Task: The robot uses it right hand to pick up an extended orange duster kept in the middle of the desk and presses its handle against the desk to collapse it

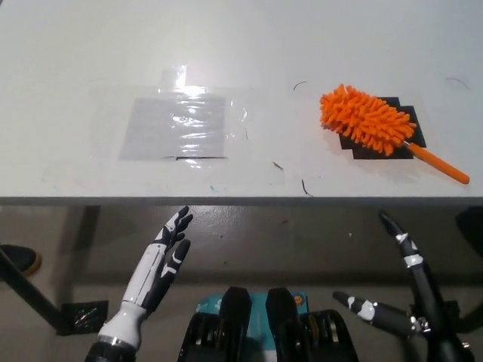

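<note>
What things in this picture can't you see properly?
- Head view: the black patch is partly hidden under the duster, so its full shape is unknown.
- Head view: the right hand is cut off by the bottom right corner.
- Head view: the small dark marks on the desk are too small to identify.
- The left hand rests below the desk edge.
</note>
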Robot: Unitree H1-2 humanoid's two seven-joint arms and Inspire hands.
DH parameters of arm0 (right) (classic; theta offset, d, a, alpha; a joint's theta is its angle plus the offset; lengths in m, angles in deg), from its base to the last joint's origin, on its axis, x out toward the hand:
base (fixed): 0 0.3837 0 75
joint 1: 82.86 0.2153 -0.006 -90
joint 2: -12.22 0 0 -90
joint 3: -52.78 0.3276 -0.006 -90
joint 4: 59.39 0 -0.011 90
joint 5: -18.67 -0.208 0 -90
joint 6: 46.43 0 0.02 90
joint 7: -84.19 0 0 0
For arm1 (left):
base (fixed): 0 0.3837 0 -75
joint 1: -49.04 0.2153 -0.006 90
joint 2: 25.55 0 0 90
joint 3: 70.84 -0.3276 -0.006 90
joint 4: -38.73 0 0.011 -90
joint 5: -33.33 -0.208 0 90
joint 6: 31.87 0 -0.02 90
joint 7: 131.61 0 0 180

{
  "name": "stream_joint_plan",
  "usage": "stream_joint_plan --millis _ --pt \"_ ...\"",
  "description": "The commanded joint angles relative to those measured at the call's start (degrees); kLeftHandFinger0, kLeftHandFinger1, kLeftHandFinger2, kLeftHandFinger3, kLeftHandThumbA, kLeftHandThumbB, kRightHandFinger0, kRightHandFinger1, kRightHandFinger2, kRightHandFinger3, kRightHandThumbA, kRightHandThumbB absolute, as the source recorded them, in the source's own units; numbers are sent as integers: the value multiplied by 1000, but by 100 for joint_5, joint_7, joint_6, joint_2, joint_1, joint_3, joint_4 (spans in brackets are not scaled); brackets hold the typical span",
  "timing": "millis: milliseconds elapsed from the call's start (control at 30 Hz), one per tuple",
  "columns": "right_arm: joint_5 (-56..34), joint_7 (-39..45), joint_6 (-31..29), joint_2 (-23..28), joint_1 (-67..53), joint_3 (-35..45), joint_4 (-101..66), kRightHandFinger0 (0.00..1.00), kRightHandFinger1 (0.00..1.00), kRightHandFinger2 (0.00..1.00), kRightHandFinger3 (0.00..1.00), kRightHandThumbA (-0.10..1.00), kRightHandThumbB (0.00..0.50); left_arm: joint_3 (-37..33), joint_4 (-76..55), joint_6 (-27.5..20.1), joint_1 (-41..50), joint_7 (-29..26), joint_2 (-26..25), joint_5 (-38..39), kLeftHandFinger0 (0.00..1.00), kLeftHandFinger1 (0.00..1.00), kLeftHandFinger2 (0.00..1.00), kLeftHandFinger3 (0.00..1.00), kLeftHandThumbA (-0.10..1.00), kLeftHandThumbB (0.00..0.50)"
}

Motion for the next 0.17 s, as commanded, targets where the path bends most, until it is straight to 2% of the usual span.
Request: stream_joint_plan --millis 0,67,133 --pt "-1236 478 -174 -19 186 274 41 1000 1000 1000 1000 1000 201 -6 -327 -205 -156 82 14 164 1000 1000 1000 1000 1000 83" --pt "-1533 740 123 -33 415 276 170 1000 1000 1000 1000 1000 158 -2 -467 -129 4 88 16 195 1000 1000 1000 1000 1000 86" --pt "-1551 776 124 -42 416 295 174 1000 1000 1000 1000 1000 155 -5 -471 -126 5 87 14 198 1000 1000 1000 1000 1000 86"
